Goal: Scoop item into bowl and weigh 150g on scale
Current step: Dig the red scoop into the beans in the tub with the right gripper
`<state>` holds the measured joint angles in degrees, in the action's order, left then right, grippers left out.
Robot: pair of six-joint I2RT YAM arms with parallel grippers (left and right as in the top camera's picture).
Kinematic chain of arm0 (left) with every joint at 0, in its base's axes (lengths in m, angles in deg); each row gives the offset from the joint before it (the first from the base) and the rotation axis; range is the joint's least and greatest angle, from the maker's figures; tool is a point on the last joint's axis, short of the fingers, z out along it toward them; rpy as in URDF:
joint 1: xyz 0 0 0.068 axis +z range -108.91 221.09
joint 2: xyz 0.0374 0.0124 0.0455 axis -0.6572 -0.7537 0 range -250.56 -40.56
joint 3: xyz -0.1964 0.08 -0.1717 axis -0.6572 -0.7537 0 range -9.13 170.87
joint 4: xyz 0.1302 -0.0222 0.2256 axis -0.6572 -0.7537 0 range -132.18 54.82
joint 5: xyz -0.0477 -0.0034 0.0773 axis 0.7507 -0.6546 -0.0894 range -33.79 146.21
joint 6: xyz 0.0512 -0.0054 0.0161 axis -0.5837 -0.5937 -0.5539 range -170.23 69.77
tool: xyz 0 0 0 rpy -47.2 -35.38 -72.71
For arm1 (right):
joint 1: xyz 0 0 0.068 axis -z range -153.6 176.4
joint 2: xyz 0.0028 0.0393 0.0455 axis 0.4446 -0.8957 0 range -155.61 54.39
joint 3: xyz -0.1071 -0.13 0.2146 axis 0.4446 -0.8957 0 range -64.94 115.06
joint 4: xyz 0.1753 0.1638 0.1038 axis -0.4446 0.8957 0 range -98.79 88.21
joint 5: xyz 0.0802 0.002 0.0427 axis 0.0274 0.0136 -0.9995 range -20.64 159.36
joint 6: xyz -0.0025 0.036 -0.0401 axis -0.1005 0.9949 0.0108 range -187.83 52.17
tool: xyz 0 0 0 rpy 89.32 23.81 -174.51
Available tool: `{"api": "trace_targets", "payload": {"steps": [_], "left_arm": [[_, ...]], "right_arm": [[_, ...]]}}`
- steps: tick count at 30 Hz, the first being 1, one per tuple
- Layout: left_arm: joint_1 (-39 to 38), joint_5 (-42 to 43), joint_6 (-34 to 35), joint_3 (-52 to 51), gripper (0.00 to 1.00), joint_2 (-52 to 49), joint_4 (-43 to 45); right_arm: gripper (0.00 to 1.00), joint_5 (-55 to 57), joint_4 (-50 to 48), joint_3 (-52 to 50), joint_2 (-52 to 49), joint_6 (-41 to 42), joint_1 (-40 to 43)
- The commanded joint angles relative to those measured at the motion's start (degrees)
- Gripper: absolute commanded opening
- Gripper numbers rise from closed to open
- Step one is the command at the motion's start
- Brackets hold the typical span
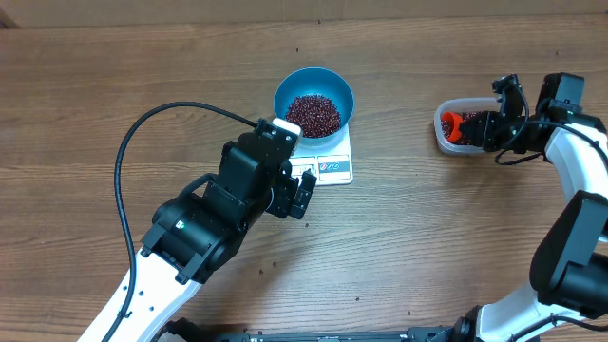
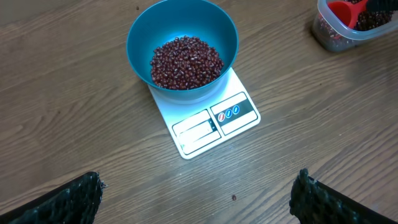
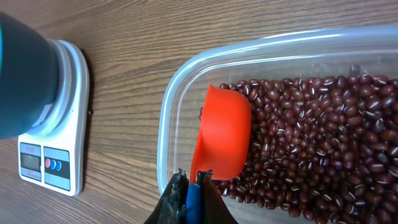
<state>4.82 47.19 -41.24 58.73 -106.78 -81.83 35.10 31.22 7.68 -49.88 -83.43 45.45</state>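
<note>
Many beans (image 3: pixel 323 124) surround the orange scoop (image 3: pixel 224 130) pinched by the right gripper (image 3: pixel 189 183) near the right edge of the tabletop (image 1: pixel 95 95), bowl (image 1: pixel 283 90) lying leftward

So your table (image 1: pixel 427 218) is a brown wood-grain top, with the grain running side to side. Sitting straight on it you've got the flat white scale (image 1: pixel 334 169) around the middle, and the clear plastic tub (image 1: pixel 443 141) well apart from it, off to the right. A few tiny dark specks (image 2: pixel 234 198) dot the bare wood, but they're too small to tell what they are.
</note>
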Motion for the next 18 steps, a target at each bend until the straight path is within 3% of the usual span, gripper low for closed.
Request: {"api": "trace_targets", "payload": {"steps": [1,8,18], "left_arm": [[0.26,-0.35,0.42,0.22,1.00,0.98,0.20],[0.26,-0.35,0.42,0.22,0.99,0.98,0.20],[0.26,-0.35,0.42,0.22,1.00,0.98,0.20]], "right_arm": [[0.04,-1.90,-0.04,0.17,-0.66,1.46,0.94],[0.04,-2.60,-0.02,0.17,-0.66,5.57,3.32],[0.04,-14.53,1.53,0.17,-0.66,5.05,9.73]]}}
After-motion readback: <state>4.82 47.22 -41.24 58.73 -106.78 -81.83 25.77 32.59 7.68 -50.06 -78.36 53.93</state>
